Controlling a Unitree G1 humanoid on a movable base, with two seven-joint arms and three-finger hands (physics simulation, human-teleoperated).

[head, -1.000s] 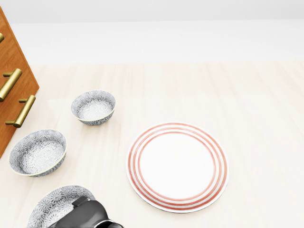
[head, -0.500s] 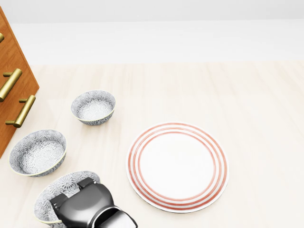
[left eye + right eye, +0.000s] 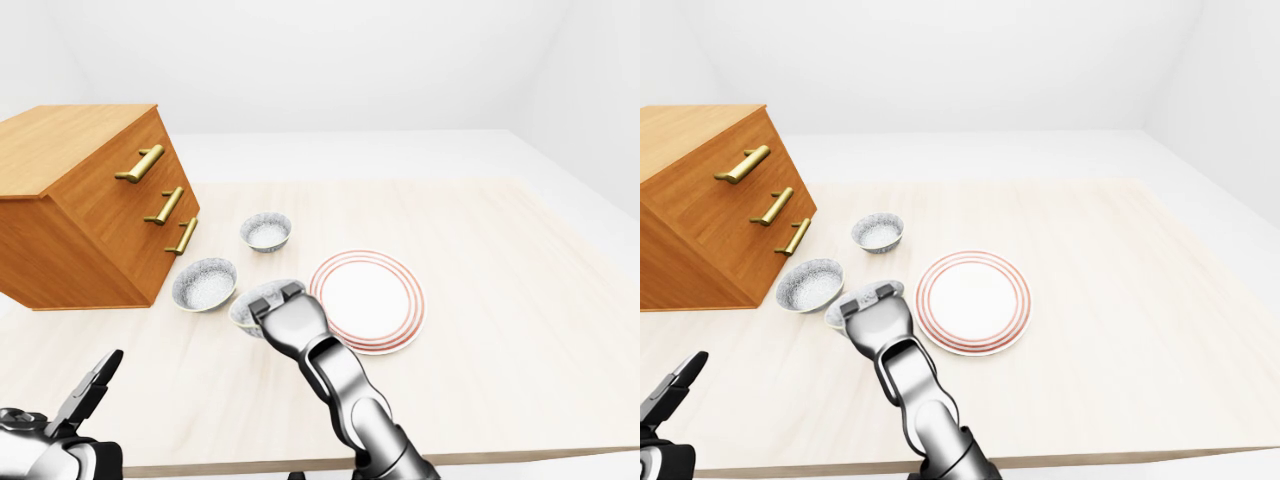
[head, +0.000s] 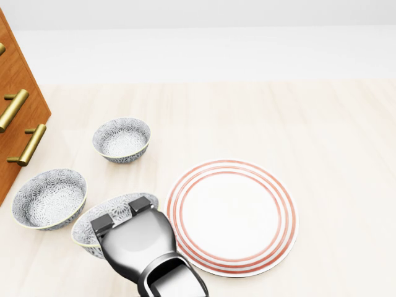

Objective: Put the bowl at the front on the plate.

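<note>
Your right hand [image 4: 133, 244] comes up from the bottom of the head view and sits on the front bowl [image 4: 86, 229]. Two of its fingers [image 4: 102, 224] are hooked over the rim nearest the bottom of the view and press into the patterned inside, pinching the bowl's wall. The third finger is hidden under the hand. The bowl juts out from under the hand toward the top left of that view, just beside the left edge of the plate [image 4: 231, 216] and not on it. You cannot tell whether the bowl is clear of the table [image 4: 322, 136].

Your left hand [image 3: 60, 430] hangs low at the bottom left of the left-eye view, with its fingers spread and nothing between them. It is well apart from the dishes.

Count three patterned bowls in all: the held one, a second bowl [image 4: 49, 198] to its left, and a third bowl [image 4: 122, 139] further up. There is one plate, white with red rings. One wooden drawer chest [image 3: 80, 200] stands at the left, with three brass handles [image 3: 140, 163].
</note>
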